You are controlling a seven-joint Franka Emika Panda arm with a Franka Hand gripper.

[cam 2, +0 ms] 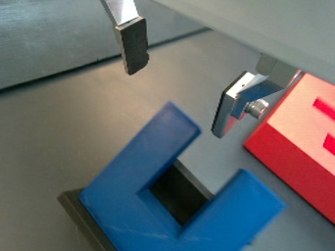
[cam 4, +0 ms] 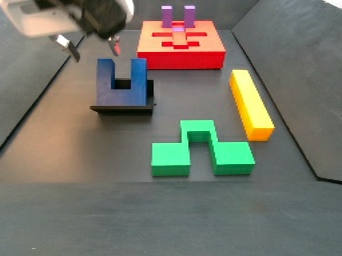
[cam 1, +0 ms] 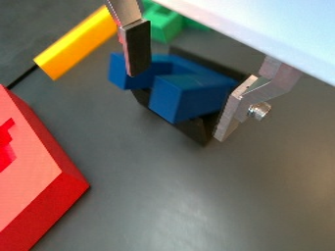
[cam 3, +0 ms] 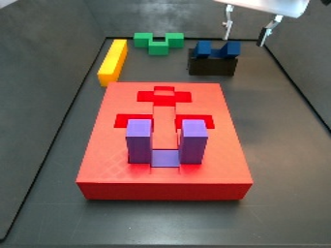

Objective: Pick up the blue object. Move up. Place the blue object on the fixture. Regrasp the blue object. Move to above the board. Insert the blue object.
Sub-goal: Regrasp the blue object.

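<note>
Fixture (cam 3: 212, 66) holds blue object (cam 3: 216, 48); gripper (cam 3: 247, 29) above, jaws wide, empty.

Hidden and cropped parts
The gripper (cam 3: 246, 27) body runs off the frame top; the fixture (cam 3: 211, 66) is partly covered by the blue object (cam 3: 218, 49).

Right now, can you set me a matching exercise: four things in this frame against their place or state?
Things:
1. blue object
2. purple block
3. gripper
4. yellow bar

Places or states:
A. seated in the red board
B. open, above the blue object
C. lying loose on the floor
D. standing on the fixture

Pairs: 1-D, 2-A, 3-B, 4-C
</note>
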